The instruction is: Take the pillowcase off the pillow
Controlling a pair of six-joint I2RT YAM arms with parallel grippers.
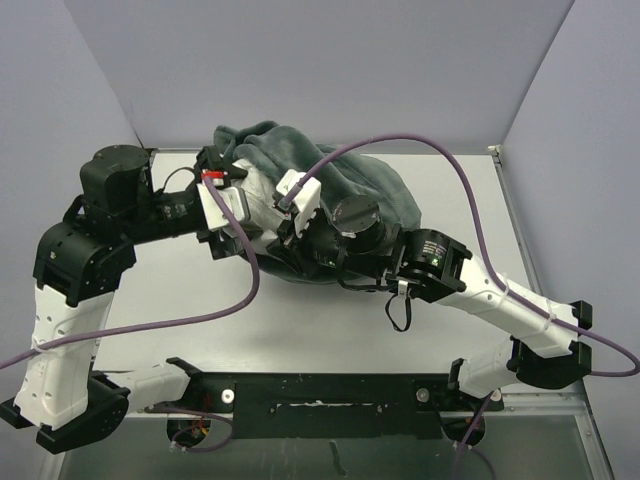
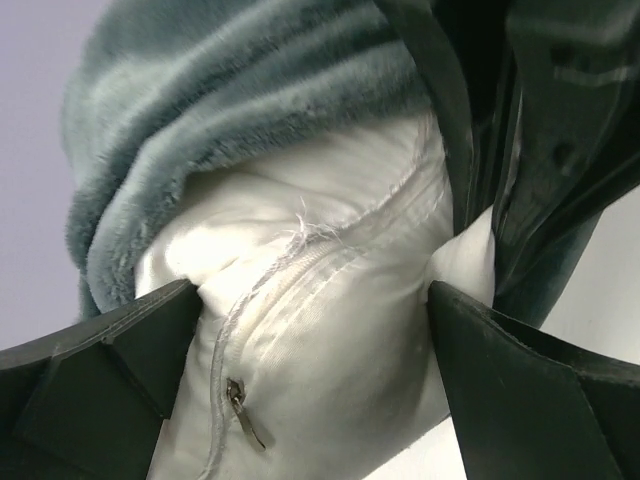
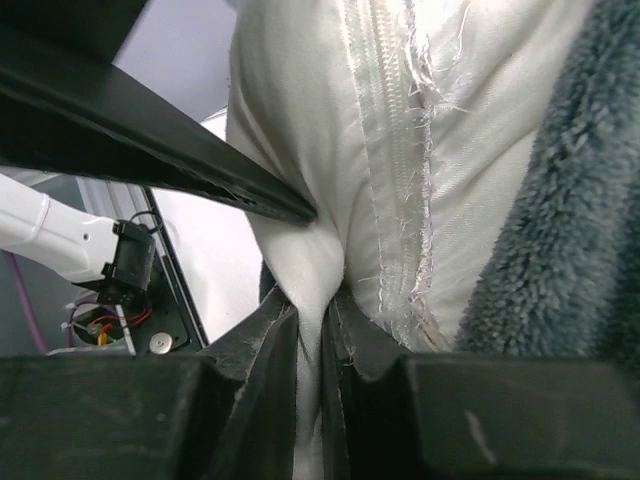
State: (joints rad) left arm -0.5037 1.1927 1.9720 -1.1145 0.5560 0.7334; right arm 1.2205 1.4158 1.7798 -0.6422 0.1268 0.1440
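The dark grey-green fleece pillowcase lies bunched at the table's middle back, and no zebra stripes show. The white pillow sticks out of its left end. My left gripper is closing on that exposed end. In the left wrist view the fingers press in on both sides of the bulging pillow, near its zipper pull, with the fleece pillowcase above. My right gripper is shut on a thin fold of the pillow, beside the frayed seam and the pillowcase.
The white table spreads in front of the bundle, with grey walls behind and to the sides. Purple cables loop over both arms. A black base rail runs along the near edge. A metal table rim runs down the right.
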